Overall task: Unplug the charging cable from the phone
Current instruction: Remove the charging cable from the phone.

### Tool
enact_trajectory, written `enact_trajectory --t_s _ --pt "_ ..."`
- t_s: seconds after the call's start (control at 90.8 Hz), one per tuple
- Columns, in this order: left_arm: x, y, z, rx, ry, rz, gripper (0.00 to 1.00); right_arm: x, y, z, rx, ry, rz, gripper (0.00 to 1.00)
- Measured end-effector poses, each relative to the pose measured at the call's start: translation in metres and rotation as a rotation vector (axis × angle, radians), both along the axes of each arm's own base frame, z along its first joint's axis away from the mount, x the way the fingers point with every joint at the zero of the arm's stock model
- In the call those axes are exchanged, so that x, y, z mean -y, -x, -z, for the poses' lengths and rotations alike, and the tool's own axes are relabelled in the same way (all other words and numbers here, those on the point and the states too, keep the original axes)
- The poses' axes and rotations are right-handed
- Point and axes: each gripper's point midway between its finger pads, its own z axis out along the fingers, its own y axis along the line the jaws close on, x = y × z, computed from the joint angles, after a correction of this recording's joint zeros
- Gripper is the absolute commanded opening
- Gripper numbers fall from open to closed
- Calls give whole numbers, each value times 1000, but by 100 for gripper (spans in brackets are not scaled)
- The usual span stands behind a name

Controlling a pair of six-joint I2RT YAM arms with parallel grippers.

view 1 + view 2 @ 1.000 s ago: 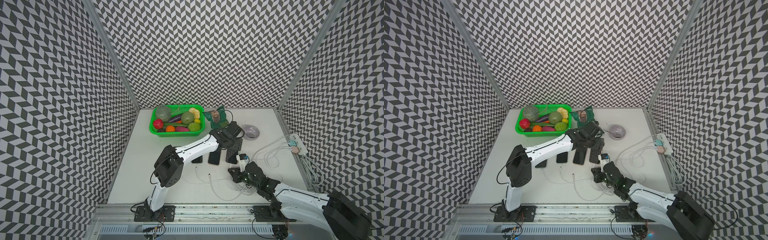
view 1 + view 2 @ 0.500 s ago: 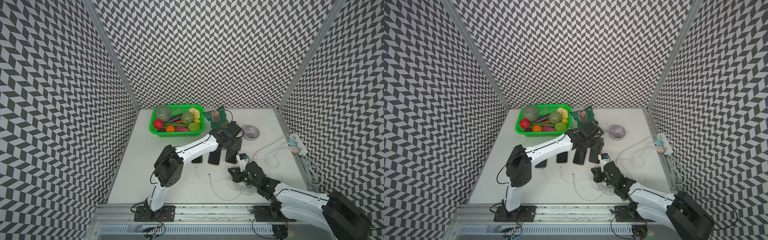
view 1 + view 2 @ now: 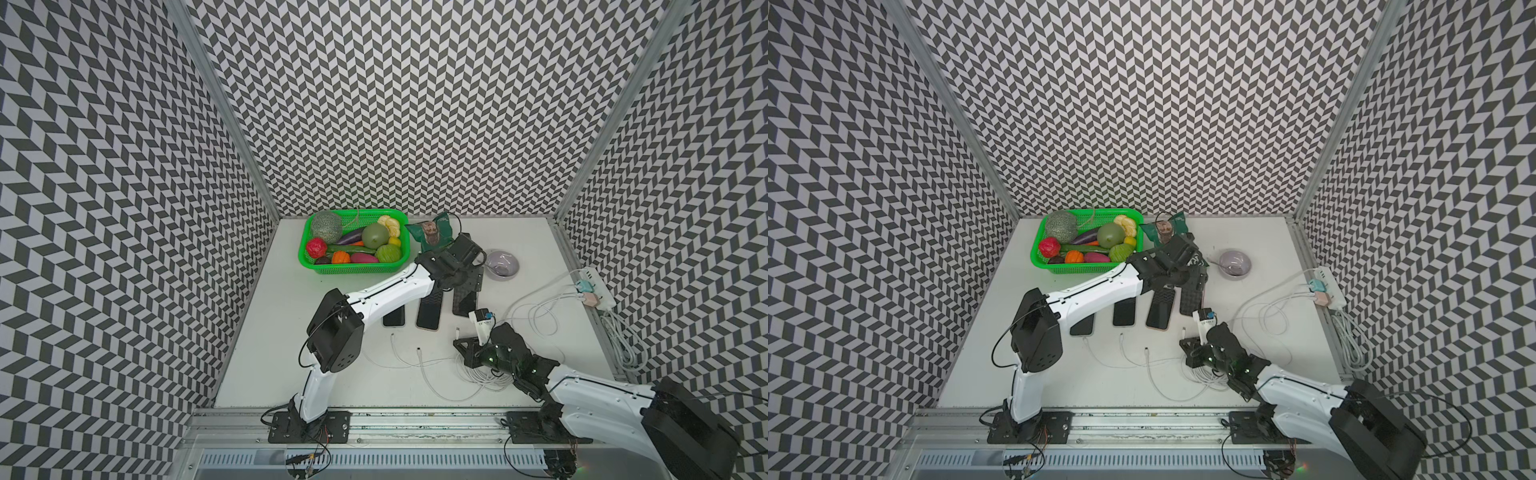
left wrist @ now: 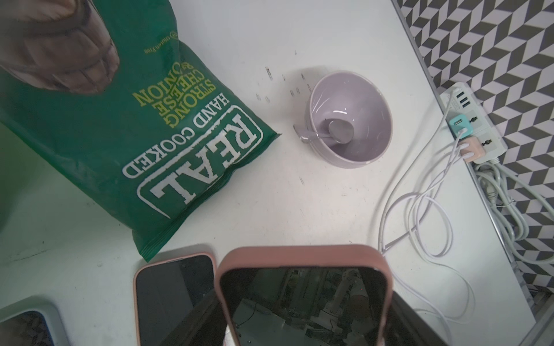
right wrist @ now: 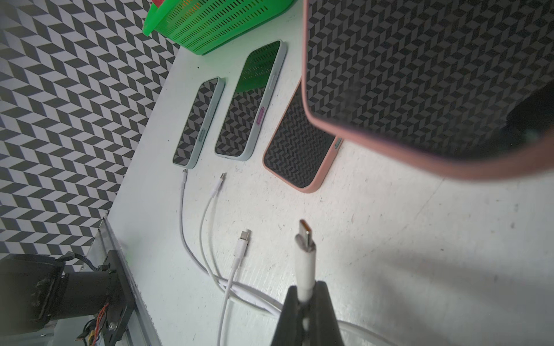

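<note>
My left gripper [image 3: 468, 283] is shut on the far end of a pink-cased phone [image 4: 302, 299], which is the rightmost of a row of phones and looks tipped up off the table [image 5: 389, 239]. A white charging cable plug [image 5: 305, 257] sticks out of my right gripper [image 5: 305, 295], which is shut on it. The plug's metal tip is bare and stands clear of the phone [image 5: 419, 75], a short way in front of its near end. In a top view the plug [image 3: 457, 331] lies just in front of the held phone [image 3: 465, 299].
Other phones [image 5: 299, 143] [image 5: 248, 102] [image 5: 199, 122] lie beside the held one, with loose cable ends [image 5: 244, 236] in front. A green basket [image 3: 353, 270], a crisp bag [image 4: 150, 134] and a lilac bowl [image 4: 368, 99] stand behind. A power strip [image 3: 598, 286] is at the right edge.
</note>
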Motion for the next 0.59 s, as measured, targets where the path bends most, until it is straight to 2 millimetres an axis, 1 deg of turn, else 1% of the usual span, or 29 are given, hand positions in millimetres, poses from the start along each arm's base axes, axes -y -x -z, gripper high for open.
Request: enact_trajectory --t_s 0.176,0.386,0.496,0.595 --pt "0 -2 -2 5 6 -3 0 -2 1 -1 1 1 -18 9" --pt "0 -2 -2 5 8 -2 0 -6 5 -2 2 -4 -53 19" --pt "1 -2 -1 2 8 2 0 -8 7 -2 -3 -10 -73 25" --pt "2 -2 0 0 8 3 0 -9 9 -3 -1 -11 -86 34"
